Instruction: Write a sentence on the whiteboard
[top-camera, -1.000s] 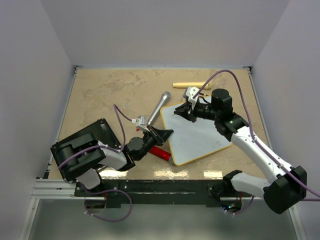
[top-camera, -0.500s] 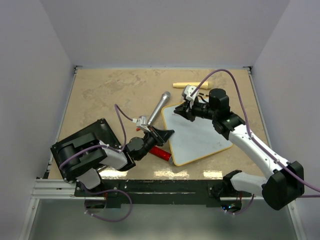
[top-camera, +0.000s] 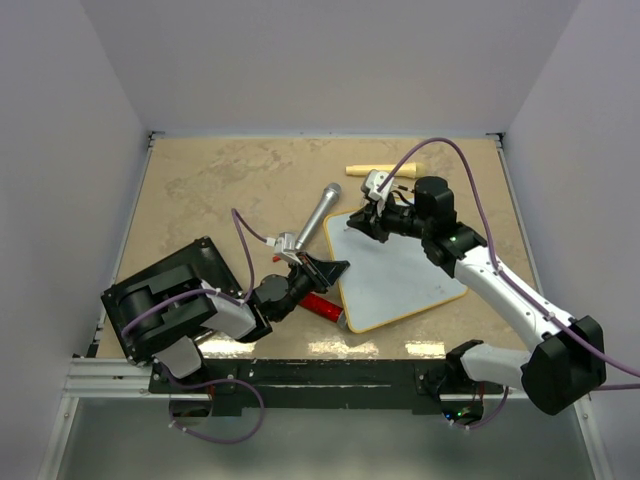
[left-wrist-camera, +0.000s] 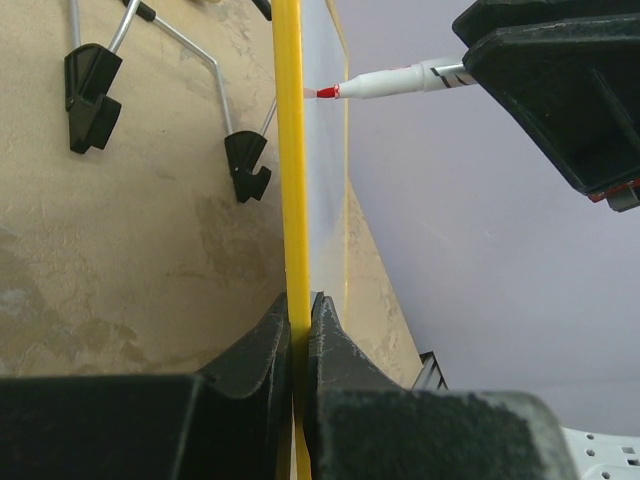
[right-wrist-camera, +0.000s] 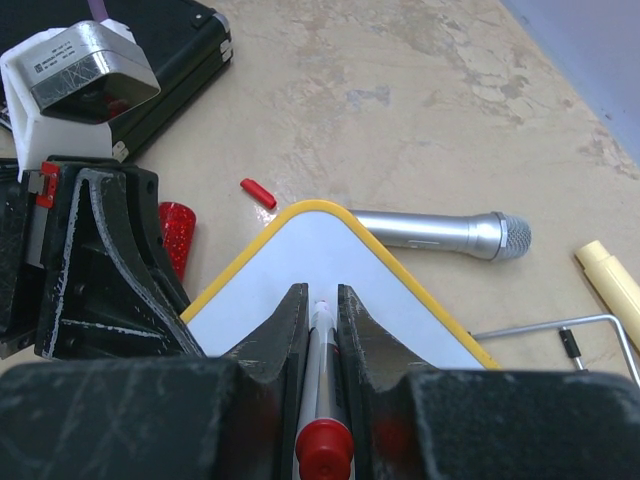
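Small glossy white whiteboard (top-camera: 405, 268) with a thin yellowish frame is held up right of centre above the tan marbled table (top-camera: 210, 180), closer to its near edge. Left gripper (left-wrist-camera: 298, 305): jaws clamped on the board's left frame edge. Right gripper (right-wrist-camera: 320, 300): jaws clamped on a white, red-tipped marker (left-wrist-camera: 385, 82), tip at the board face by its far-left corner. Silver microphone (top-camera: 317, 216) lies just beside that corner.

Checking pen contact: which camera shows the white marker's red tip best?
Left wrist: the white red-tipped marker appears side-on, tip at the yellow-framed whiteboard. Right wrist looks along its barrel; top external hides it under the right gripper.
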